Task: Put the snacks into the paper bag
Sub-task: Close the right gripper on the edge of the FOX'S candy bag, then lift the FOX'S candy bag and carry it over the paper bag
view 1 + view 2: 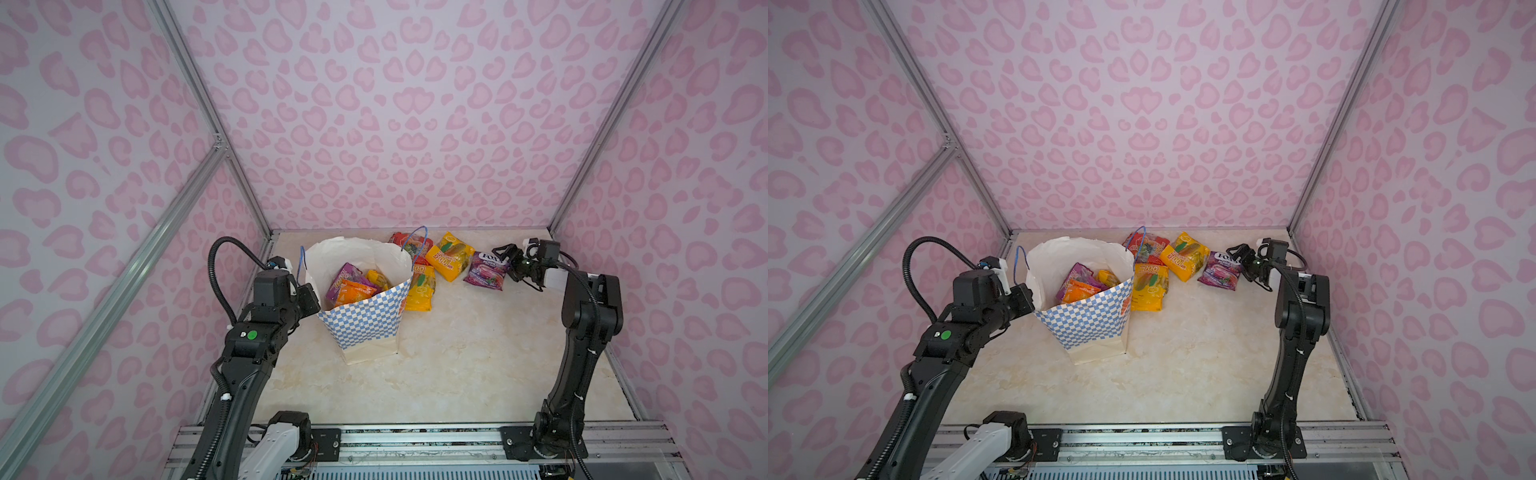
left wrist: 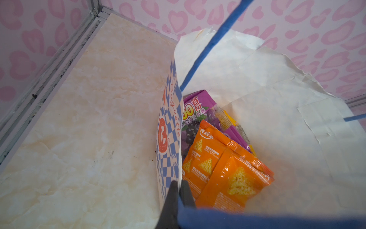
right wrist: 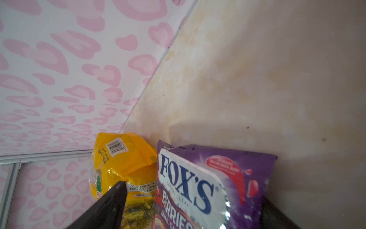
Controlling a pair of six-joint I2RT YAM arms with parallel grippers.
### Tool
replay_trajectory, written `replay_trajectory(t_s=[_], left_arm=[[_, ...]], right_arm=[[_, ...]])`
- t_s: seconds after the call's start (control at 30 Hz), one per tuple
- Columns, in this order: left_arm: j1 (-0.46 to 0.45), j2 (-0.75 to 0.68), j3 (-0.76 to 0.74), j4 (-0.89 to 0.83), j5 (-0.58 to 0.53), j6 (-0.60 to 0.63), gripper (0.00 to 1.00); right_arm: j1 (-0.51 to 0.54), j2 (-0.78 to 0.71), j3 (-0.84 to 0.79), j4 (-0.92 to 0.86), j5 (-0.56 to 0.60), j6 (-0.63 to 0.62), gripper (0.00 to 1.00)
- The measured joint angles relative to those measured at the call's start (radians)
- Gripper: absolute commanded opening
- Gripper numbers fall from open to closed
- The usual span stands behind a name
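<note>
Pinching paper bag [image 1: 332, 243] rim w/ L gripper [image 2: 178, 185], R gripper [image 3: 192, 195] apart astride FOX'S pkt [image 3: 223, 172].

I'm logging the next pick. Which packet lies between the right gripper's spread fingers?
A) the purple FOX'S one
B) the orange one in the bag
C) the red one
A: the right wrist view shows the purple FOX'S packet between the two dark fingers of the right gripper, jaws apart.

Bright, soft, even light; faint shadows around the white checkered paper bag [image 1: 365, 320]. Both top views bow at edges; wrist foregrounds blur.
</note>
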Motion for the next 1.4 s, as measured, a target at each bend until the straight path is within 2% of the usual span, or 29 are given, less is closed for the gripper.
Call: replay_trajectory(t_s=[0.17,0.3,0.5,0.73,0.83,0.93,1.0,1.1,1.2,1.4], left_arm=[[0.001,-0.001,0.000,0.000,0.000,0.000,0.05],[0.002,-0.001,0.000,0.000,0.003,0.000,0.05],[0.002,-0.003,0.000,0.000,0.003,0.000,0.05],[0.003,-0.004,0.000,0.000,0.003,0.000,0.05],[0.003,-0.004,0.000,0.000,0.003,0.000,0.05],[0.004,-0.005,0.000,0.000,0.004,0.000,0.05],[0.005,-0.006,-0.001,0.000,0.004,0.000,0.05],[0.005,-0.006,-0.001,0.000,0.007,0.000,0.05],[0.005,-0.007,-0.001,0.000,0.007,0.000,0.05],[0.005,-0.008,-0.001,0.000,0.007,0.000,0.06]], right_arm=[[0.016,0.006,-0.006,-0.014,-0.017,-0.020,0.64],[0.027,0.007,-0.013,-0.029,-0.020,-0.027,0.52],[0.065,-0.001,-0.018,-0.058,-0.019,-0.059,0.49],[0.109,-0.005,-0.025,-0.050,-0.039,-0.064,0.54],[0.125,-0.005,-0.033,-0.034,-0.053,-0.047,0.53],[0.134,-0.005,-0.043,-0.017,-0.061,-0.041,0.44],[0.140,-0.007,-0.053,-0.011,-0.060,-0.037,0.43],[0.142,-0.031,-0.087,-0.004,-0.060,-0.026,0.36],[0.142,-0.076,-0.132,0.026,-0.060,-0.010,0.24],[0.142,-0.242,-0.272,0.122,-0.048,0.054,0.18]])
